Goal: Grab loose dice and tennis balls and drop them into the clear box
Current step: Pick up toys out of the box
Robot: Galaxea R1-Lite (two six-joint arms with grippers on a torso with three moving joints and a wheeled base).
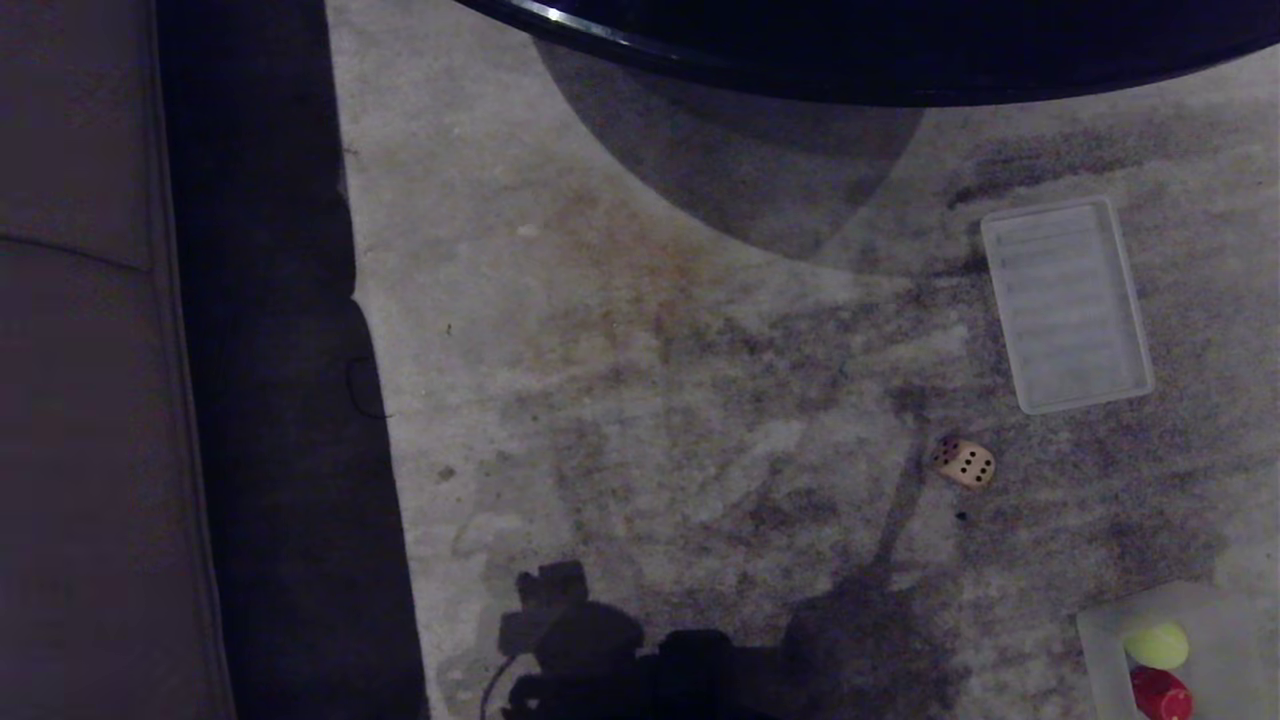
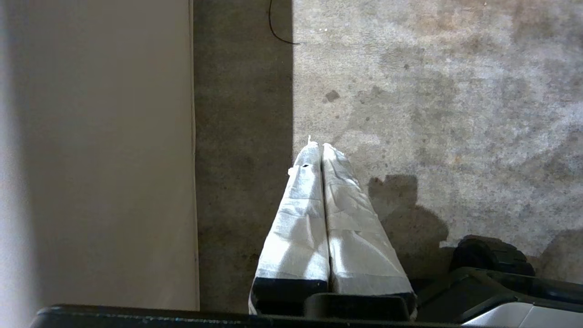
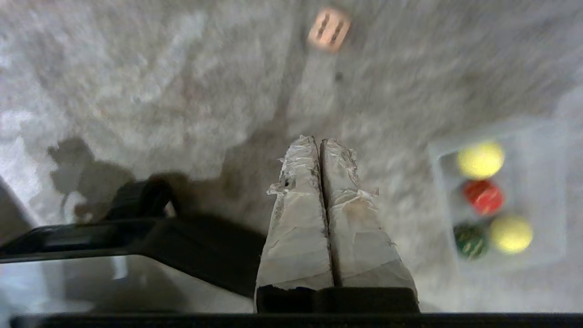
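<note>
Stained grey carpet [image 1: 650, 380] — tan die [image 1: 965, 463] loose near clear box [image 1: 1095, 640] — both hands' fingers pressed together, empty

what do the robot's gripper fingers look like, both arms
Both match: the left gripper and right gripper each have two long tapered fingers wrapped in crinkled white tape, on black bases. The right one's tape looks more frayed and smudged.

Pale grey carpet [image 1: 640, 400], mottled with dark smudges and brownish stain. Grey sofa [image 1: 80, 400] along left edge, deep shadow strip beside it. Dark round table edge [image 1: 900, 50] at top, casting curved shadow. Hard light, sharp shadows.
</note>
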